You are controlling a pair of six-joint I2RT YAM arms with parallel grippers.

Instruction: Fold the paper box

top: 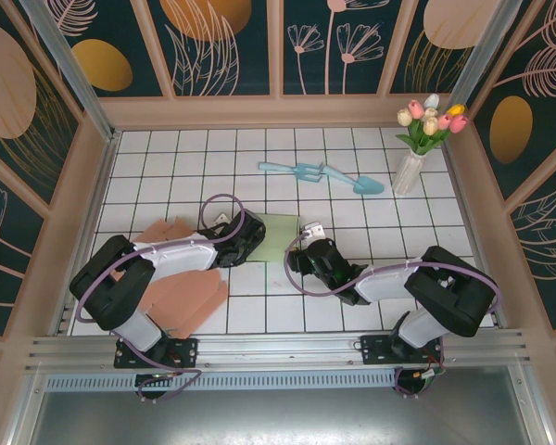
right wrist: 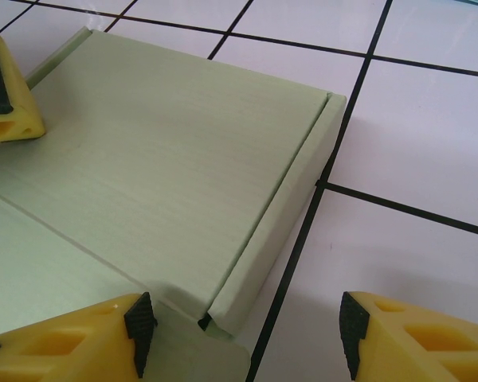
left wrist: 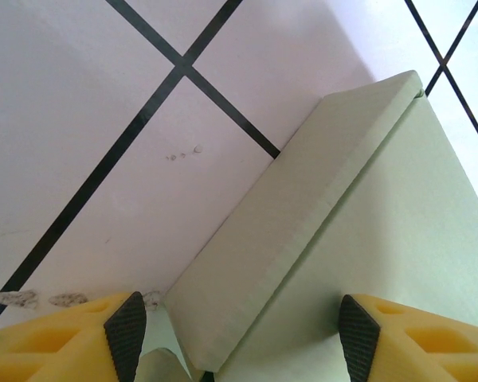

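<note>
Paper box (top: 276,237): a pale green sheet lying flat at the middle of the tiled table (top: 167,167), between the two arms. Its side strips are already creased over, and the rest lies flat.

The left gripper (top: 244,237) sits at the box's 9 o'clock edge. In the left wrist view its jaws stand wide, one pad (left wrist: 127,334) over bare tile and the other over the green panel, so the folded left strip (left wrist: 295,231) runs between them with daylight on both sides. It holds nothing. This straddle looks meant for pinching the strip upright or pressing its crease.

The right gripper (top: 301,248) mirrors it at the box's 3 o'clock edge. In the right wrist view it is also wide and empty. One finger (right wrist: 139,322) is above the panel and the other over the tile, with the right strip (right wrist: 279,231) between them. One finger of the left gripper (right wrist: 4,87) shows at 10 o'clock in that view, resting at the far edge of the panel, probably to keep the light sheet from sliding.

Working opposite edges makes sense, since each arm steadies the box for the other.

Pink cardboard sheets (top: 181,297) lie at 8 o'clock of the box, under the left arm. A blue trowel and fork (top: 324,174) lie at 12 o'clock, and a vase of tulips (top: 410,171) stands at 2 o'clock, both well apart from the work.
</note>
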